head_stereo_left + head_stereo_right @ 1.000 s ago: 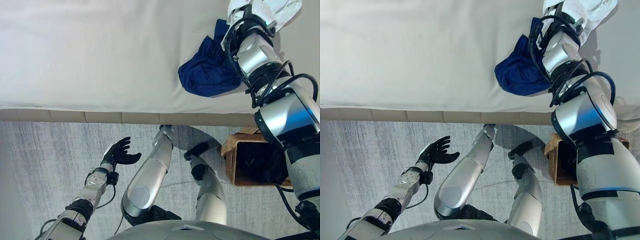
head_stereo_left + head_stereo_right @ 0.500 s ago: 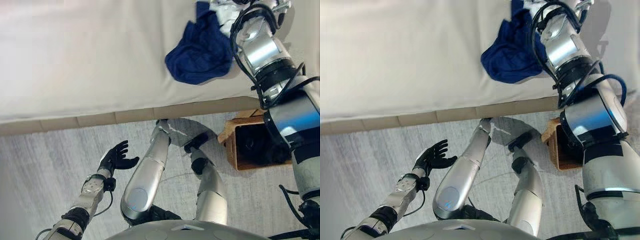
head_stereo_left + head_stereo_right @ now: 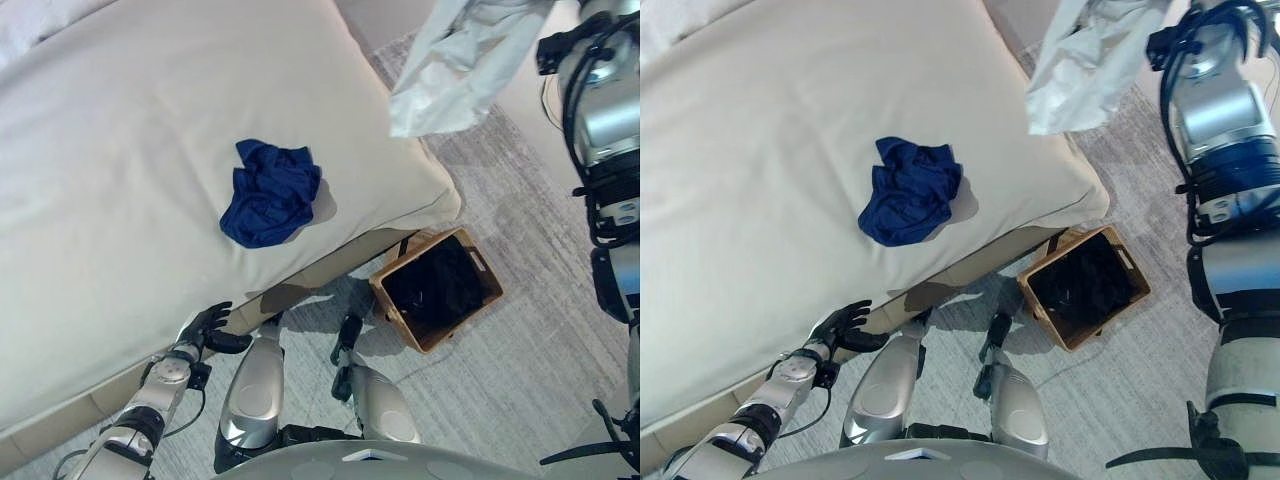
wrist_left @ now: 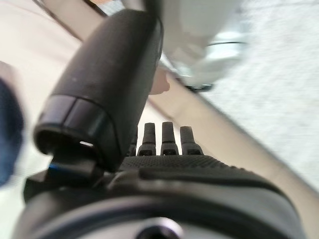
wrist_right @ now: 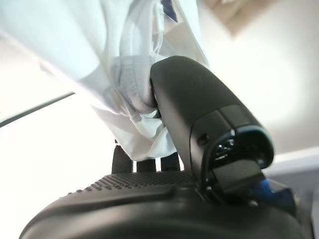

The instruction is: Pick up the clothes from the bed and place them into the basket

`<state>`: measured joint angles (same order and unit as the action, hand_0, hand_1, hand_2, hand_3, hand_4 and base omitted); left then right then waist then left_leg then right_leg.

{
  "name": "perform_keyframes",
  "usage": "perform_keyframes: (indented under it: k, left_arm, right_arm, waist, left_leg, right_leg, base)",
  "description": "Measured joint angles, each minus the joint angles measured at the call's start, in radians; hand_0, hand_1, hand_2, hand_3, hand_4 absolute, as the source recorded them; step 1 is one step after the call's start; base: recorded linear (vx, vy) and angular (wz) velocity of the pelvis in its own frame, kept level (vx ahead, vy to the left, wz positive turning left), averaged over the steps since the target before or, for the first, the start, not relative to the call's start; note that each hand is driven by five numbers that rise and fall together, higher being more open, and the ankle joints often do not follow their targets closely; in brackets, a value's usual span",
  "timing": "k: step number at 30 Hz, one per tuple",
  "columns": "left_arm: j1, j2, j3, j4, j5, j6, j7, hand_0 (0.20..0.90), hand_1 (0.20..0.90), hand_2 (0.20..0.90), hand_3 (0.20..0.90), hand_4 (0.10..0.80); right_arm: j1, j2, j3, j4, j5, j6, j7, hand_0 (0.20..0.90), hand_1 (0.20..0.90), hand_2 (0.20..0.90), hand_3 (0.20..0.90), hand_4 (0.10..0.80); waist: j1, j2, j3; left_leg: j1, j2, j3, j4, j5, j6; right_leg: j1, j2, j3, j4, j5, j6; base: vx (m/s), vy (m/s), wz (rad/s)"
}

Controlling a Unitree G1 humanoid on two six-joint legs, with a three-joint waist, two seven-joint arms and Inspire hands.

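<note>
A crumpled blue garment [image 3: 270, 193] lies on the cream bed [image 3: 120, 150], near its front edge. High at the right a white garment [image 3: 455, 65] hangs in the air beyond the bed's corner, above the floor and up from the basket. My right hand [image 5: 149, 199] is shut on it, with its thumb [image 5: 199, 114] pinning a bunch of the white cloth [image 5: 99, 59] against the fingers. The wicker basket [image 3: 481, 260] stands on the floor by the bed's corner, with something dark inside. Low beside the bed's side, my left hand [image 3: 205, 325] is open and holds nothing.
Grey carpet [image 3: 520, 340] surrounds the basket and runs along the bed's right side. The bed's padded base [image 3: 330, 262] shows below the mattress edge, close to the basket.
The camera has swung, so the whole picture has shifted. My right arm has lifted the white garment off the bed into the air. The blue garment now lies alone on the bed.
</note>
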<state>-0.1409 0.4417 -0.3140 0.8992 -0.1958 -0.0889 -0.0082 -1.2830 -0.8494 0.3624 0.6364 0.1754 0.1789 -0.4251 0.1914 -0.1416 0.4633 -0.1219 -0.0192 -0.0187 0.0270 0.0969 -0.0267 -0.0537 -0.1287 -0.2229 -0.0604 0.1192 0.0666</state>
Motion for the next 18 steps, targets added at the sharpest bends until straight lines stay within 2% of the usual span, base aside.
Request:
perform_keyframes:
  k: [4, 9, 12, 15, 18]
  left_arm:
    - [-0.027, -0.041, -0.002, 0.064, 0.057, 0.022, -0.002, 0.9, 0.9, 0.9, 0.9, 0.8]
    - [-0.046, -0.083, -0.004, 0.122, 0.116, 0.053, -0.027, 0.9, 0.9, 0.9, 0.9, 0.8]
    - [-0.055, -0.093, -0.004, 0.15, 0.119, 0.071, -0.031, 0.9, 0.9, 0.9, 0.9, 0.8]
    - [-0.053, -0.095, -0.003, 0.154, 0.12, 0.085, -0.03, 0.9, 0.9, 0.9, 0.9, 0.8]
    - [-0.051, -0.102, -0.003, 0.153, 0.121, 0.086, -0.031, 0.9, 0.9, 0.9, 0.9, 0.8]
  right_arm:
    - [0.055, -0.049, -0.027, -0.099, 0.012, 0.0, 0.023, 0.3, 0.3, 0.3, 0.2, 0.1]
    - [0.098, -0.094, -0.071, -0.167, 0.02, -0.001, 0.067, 0.3, 0.3, 0.3, 0.2, 0.1]
    - [0.204, -0.107, -0.134, -0.172, 0.02, -0.001, 0.105, 0.3, 0.3, 0.3, 0.2, 0.1]
    - [0.285, -0.108, -0.14, -0.171, 0.02, 0.001, 0.154, 0.3, 0.3, 0.3, 0.2, 0.1]
    - [0.404, -0.105, -0.15, -0.166, 0.008, 0.003, 0.215, 0.3, 0.3, 0.3, 0.2, 0.1]
  waist:
    - [-0.046, 0.006, -0.003]
    - [-0.103, 0.054, -0.039]
    - [-0.142, 0.073, -0.082]
    - [-0.158, 0.081, -0.108]
    - [-0.179, 0.093, -0.14]
  left_leg:
    - [0.095, 0.002, 0.044, -0.02, 0.0, 0.0]
    - [0.17, 0.01, 0.085, -0.07, 0.0, 0.0]
    - [0.208, 0.022, 0.106, -0.1, 0.0, -0.001]
    - [0.237, 0.034, 0.135, -0.115, -0.001, -0.002]
    - [0.255, 0.047, 0.16, -0.115, -0.02, -0.019]
  right_leg:
    - [0.077, 0.006, 0.028, -0.03, 0.001, -0.001]
    - [0.104, 0.016, 0.075, -0.03, 0.001, -0.002]
    - [0.114, 0.032, 0.091, -0.031, 0.001, -0.002]
    - [0.122, 0.041, 0.116, -0.031, 0.001, -0.002]
    - [0.126, 0.052, 0.135, -0.031, -0.015, -0.005]
  base:
    - [0.046, -0.026, -0.34]
    - [0.052, -0.025, -0.3]
    - [0.051, -0.093, -0.28]
    - [0.038, -0.068, -0.29]
    - [0.06, -0.133, -0.3]
